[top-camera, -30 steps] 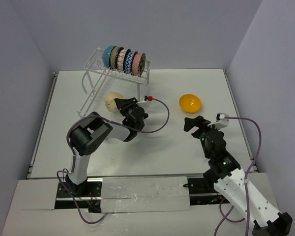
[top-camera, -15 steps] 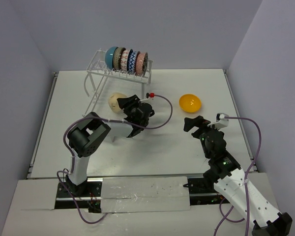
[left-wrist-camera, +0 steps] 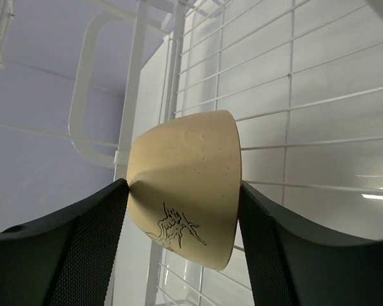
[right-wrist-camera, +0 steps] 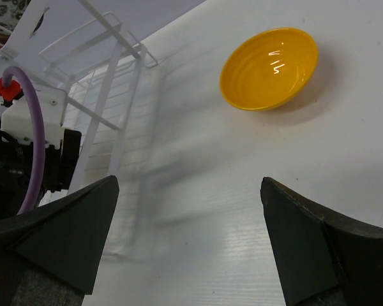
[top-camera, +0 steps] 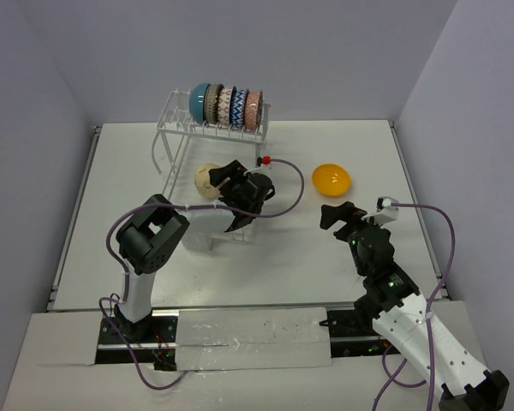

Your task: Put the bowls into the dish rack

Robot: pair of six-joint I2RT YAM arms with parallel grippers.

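Where white wire rack [left-wrist-camera: 138, 70] rises, speckled tan bowl [left-wrist-camera: 191, 172] let go by left hand [left-wrist-camera: 182, 194]; right hand [right-wrist-camera: 188, 188] agape.

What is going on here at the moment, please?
The left arm's fingers release a tan bowl on the lower wire shelf of the dish rack. Five bowls stand in its top tier. The right arm's fingers are open and empty, with a yellow bowl lying on the table ahead of them.
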